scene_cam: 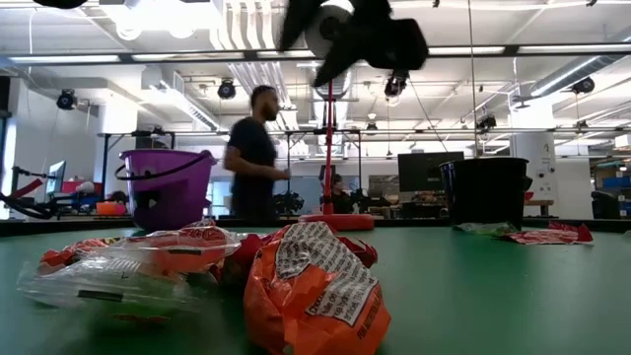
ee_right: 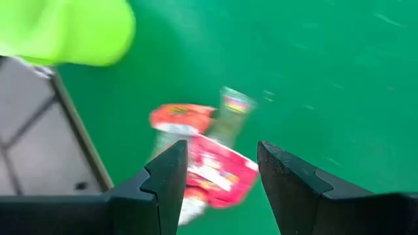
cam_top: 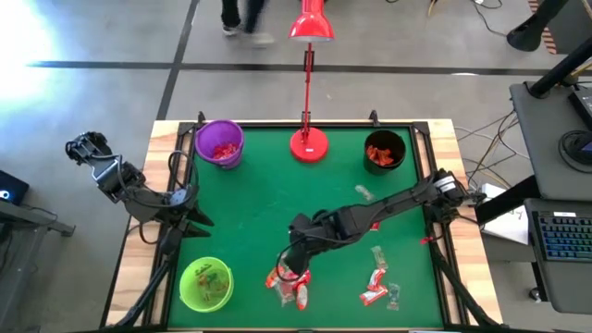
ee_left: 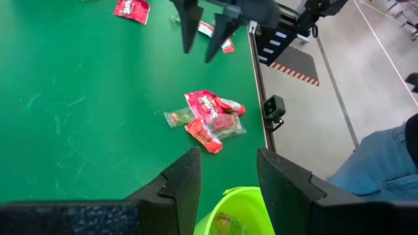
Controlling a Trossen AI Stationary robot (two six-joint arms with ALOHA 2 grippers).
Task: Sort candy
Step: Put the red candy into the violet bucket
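A small pile of wrapped candy (cam_top: 289,285) in red, orange and clear wrappers lies on the green table near its near edge. It also shows in the left wrist view (ee_left: 209,121), the right wrist view (ee_right: 202,163) and close up in the low view (scene_cam: 311,291). More candy (cam_top: 377,282) lies to its right. My right gripper (cam_top: 290,266) (ee_right: 219,176) hangs open above the pile, clear of it, and sits high in the low view (scene_cam: 355,35). My left gripper (ee_left: 228,176) waits open at the table's left side, above the lime green cup (ee_left: 238,212).
A purple cup (cam_top: 219,143) holding candy, a red lamp base (cam_top: 309,143) and a black cup (cam_top: 385,151) holding candy stand along the far edge. The lime green cup (cam_top: 205,283) stands at the near left. A loose sweet (cam_top: 364,193) lies mid-table. A person (scene_cam: 254,153) stands beyond the table.
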